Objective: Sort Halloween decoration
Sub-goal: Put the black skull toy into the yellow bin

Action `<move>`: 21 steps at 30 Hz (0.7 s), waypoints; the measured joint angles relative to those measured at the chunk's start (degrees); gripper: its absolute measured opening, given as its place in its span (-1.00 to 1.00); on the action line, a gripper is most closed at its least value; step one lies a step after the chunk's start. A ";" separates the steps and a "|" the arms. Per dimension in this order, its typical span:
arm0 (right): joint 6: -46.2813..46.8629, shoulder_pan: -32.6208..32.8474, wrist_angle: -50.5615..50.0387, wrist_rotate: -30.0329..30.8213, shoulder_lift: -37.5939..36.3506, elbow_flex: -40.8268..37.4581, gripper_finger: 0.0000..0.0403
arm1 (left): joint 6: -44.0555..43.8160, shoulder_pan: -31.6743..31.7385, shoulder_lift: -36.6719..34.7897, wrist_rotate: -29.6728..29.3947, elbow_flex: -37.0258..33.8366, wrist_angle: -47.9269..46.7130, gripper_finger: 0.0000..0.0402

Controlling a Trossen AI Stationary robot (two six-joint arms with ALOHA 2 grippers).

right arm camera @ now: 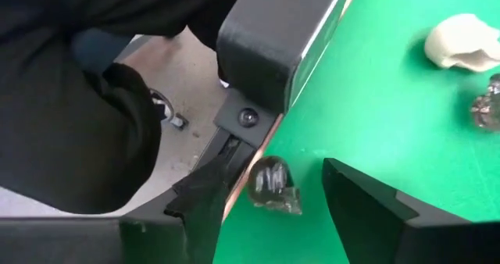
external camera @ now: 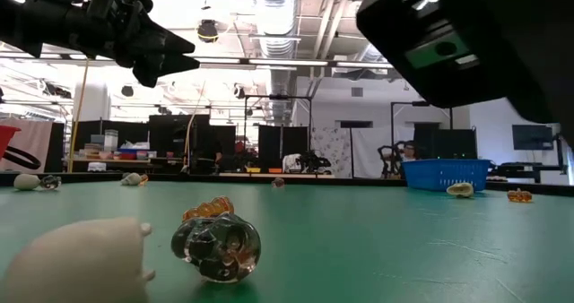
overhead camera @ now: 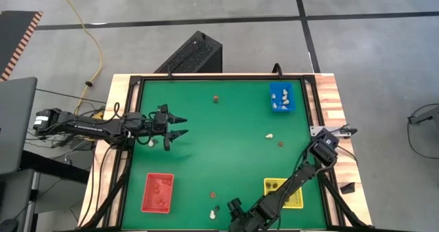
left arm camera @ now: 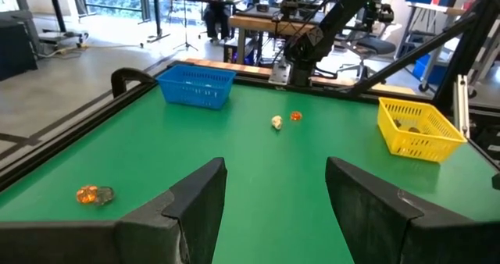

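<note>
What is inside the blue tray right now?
The blue tray holds several whitish-cream trinkets, seen from above. The low view shows only its mesh wall, hiding the contents.

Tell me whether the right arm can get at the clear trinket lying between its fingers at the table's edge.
Probably yes. The right pincer is open with the clear trinket between its fingers, nothing covering it. The black frame at the edge crowds one finger.

L hand [overhead camera: 180,130] over table's left side, R hand [overhead camera: 232,210] at front edge beside two trinkets [overhead camera: 212,215].
</note>
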 joint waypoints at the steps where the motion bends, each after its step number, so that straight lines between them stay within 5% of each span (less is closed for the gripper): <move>1: 0.00 0.01 -0.26 -0.13 0.00 0.00 0.15 | -0.02 0.00 0.00 0.02 0.00 0.01 0.05; 12: 0.01 0.00 -0.07 -3.15 0.00 0.01 -0.41 | -0.01 0.00 0.00 0.00 0.00 0.10 0.05; 21: 2.84 -0.07 -9.38 -0.60 -5.27 0.00 -0.39 | -0.01 0.00 0.02 0.02 0.00 0.10 0.05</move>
